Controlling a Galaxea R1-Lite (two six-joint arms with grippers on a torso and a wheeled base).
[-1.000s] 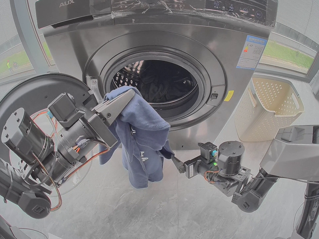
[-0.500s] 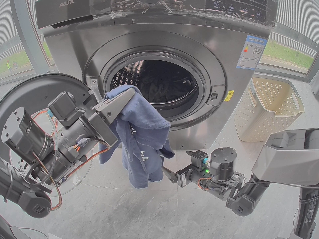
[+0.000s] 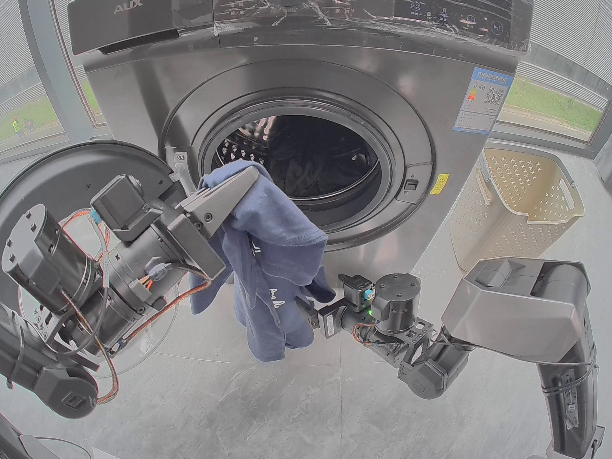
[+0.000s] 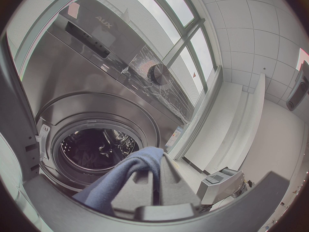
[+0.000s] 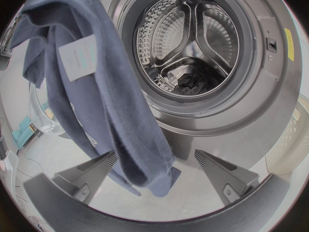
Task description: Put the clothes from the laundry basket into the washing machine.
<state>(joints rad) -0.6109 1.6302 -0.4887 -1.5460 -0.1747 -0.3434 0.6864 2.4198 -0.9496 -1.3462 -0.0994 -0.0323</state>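
Left gripper (image 3: 248,180) jaws clenched on blue shirt (image 3: 274,250) by washing machine (image 3: 382,97) opening. Right gripper (image 5: 154,153) jaws spread around its hanging end

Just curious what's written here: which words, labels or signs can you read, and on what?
Brand logo, washing machine top panel: a maker's name, left unquoted.
Blue label, machine front: too small.
Yellow sticker beside the door opening: too small.
White tag on the blue garment: blurred.

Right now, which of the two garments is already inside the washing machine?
The black garment, lying low in the drum. The blue garment hangs outside, in front of the opening, clamped in the left gripper.
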